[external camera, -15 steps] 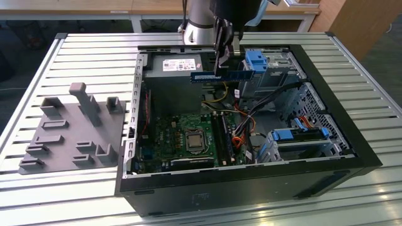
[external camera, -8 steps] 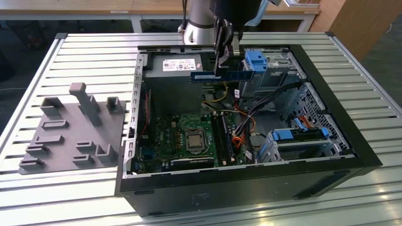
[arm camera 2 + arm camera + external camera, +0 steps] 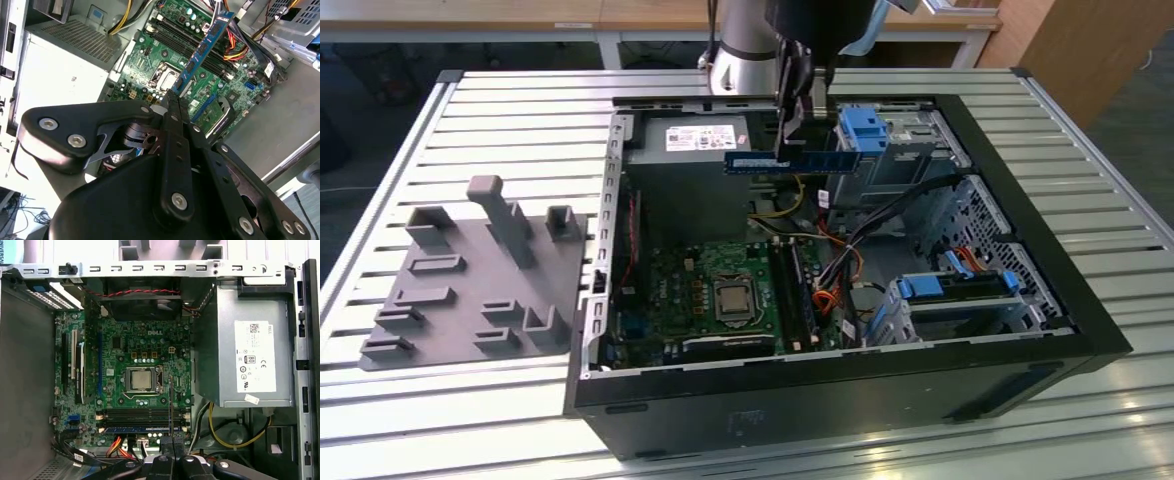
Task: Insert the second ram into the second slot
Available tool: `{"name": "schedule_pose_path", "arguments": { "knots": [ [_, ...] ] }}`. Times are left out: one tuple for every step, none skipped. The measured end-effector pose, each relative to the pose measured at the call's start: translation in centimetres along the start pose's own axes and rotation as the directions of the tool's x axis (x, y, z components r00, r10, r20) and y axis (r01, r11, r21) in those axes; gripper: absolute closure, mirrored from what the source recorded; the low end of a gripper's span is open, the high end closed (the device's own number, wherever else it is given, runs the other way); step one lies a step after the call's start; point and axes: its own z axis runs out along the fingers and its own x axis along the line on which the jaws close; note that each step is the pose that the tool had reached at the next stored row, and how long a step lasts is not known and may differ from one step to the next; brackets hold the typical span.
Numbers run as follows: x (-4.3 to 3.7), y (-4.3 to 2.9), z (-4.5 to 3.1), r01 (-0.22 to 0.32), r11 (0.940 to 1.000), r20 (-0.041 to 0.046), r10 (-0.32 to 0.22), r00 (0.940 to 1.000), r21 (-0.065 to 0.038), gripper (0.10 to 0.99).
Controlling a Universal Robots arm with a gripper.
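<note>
Gripper clamped on the second ram, high over the far end of the case; ram well apart from the memory slots, insertion outstanding.

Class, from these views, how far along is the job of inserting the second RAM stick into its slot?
Done: the gripper is shut on the blue RAM stick. In hand: the stick hangs level in the air above the open computer case, clear of the motherboard. Left: seating it; the stick touches none of the memory slots yet.
</note>
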Motion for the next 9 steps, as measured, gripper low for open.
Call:
{"name": "schedule_pose_path", "arguments": {
  "knots": [
    [0.00,0.00,0.00,-0.004,1.0000,0.0002,0.004,1.0000,0.000,0.973],
    [0.00,0.00,0.01,-0.008,1.0000,0.0004,0.008,1.0000,0.000,0.973],
    [0.00,0.00,0.01,-0.012,0.9999,0.0005,0.012,0.9999,0.000,0.973],
    [0.00,0.00,0.01,-0.015,0.9999,0.0007,0.015,0.9999,0.000,0.973],
    [0.00,0.00,0.01,-0.019,0.9998,0.0007,0.019,0.9998,0.000,0.973],
    [0.00,0.00,0.01,-0.023,0.9997,0.0010,0.023,0.9997,0.000,0.973],
    [0.00,0.00,0.01,-0.028,0.9996,0.0011,0.028,0.9996,0.000,0.973],
    [0.00,0.00,0.01,-0.032,0.9995,0.0013,0.032,0.9995,0.000,0.973],
    [0.00,0.00,0.01,-0.036,0.9993,0.0014,0.036,0.9993,0.000,0.973]
  ]
}}
